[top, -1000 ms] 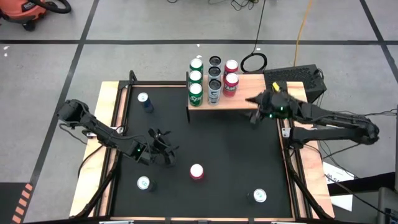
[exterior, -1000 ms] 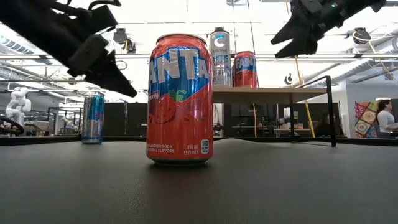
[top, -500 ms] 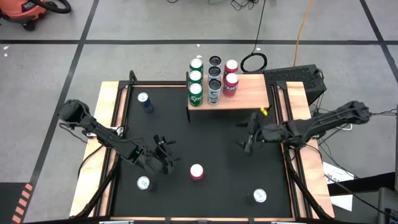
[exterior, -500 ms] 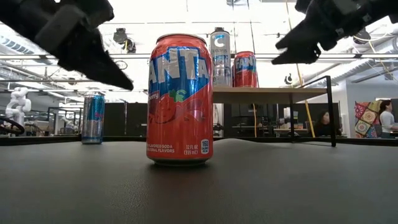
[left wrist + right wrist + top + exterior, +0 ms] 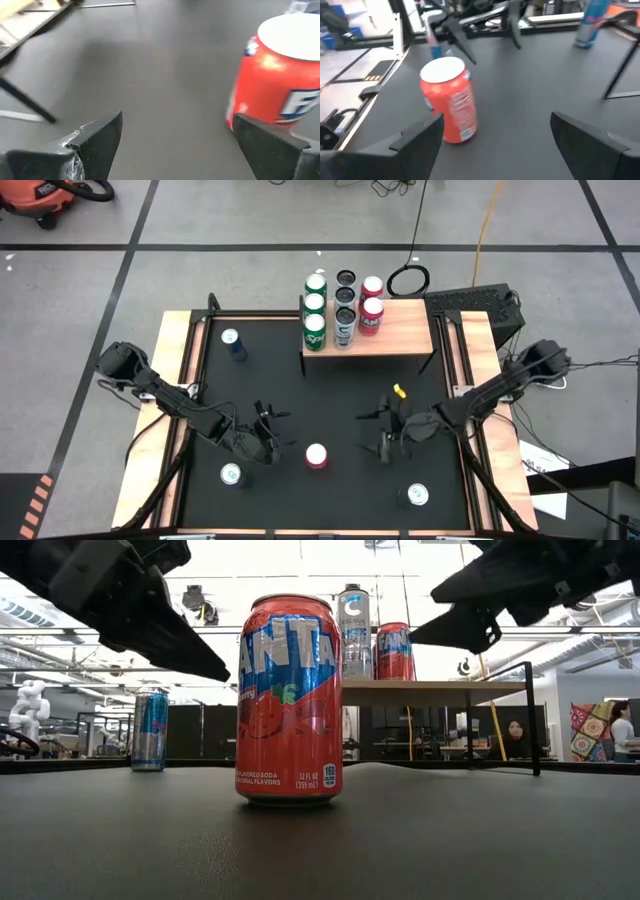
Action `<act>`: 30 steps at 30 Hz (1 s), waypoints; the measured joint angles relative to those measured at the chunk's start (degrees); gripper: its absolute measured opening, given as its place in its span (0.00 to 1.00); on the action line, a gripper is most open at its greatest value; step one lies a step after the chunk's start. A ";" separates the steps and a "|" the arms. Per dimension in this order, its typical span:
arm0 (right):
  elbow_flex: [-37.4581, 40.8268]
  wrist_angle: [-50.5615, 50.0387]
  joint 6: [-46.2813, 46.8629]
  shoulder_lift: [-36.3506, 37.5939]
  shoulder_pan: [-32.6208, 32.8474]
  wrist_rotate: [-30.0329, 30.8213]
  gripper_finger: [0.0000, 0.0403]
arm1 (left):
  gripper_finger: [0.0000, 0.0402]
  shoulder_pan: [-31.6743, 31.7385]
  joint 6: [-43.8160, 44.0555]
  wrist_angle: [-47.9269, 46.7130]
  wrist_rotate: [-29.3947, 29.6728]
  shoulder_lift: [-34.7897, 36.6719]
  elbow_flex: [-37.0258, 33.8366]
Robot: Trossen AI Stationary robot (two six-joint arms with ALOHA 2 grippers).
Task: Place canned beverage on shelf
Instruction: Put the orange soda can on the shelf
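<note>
Both grippers are hanging open on either side of an upright red Fanta aluminium can point(image 5: 317, 456) on the black mat point(image 5: 330, 395).

The left gripper point(image 5: 270, 430) is hovering just beside the red can on its left, fingers spread wide and holding nothing, and the right gripper point(image 5: 383, 430) is sitting near the can on its right, its fingers likewise parted and empty. The low light-wood plank shelf on thin black legs point(image 5: 395, 330) is standing at the mat's far edge, well apart from the red can, carrying a cluster of green, dark and red cans point(image 5: 343, 310). A blue can point(image 5: 232, 340) is standing near the mat's far left corner, and two more cans, one point(image 5: 231, 474) and another point(image 5: 417, 496), are standing along the near edge.
</note>
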State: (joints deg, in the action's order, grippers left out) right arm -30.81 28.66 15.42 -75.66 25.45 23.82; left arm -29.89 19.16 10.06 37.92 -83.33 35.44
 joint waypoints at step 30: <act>-23.76 9.69 -0.59 -32.86 2.03 -1.32 0.87 | 0.92 1.36 0.00 9.86 -8.23 -6.10 0.00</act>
State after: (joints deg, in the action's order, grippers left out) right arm -54.57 38.35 14.83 -108.51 27.48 22.49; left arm -28.53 19.16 19.92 29.69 -89.43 35.44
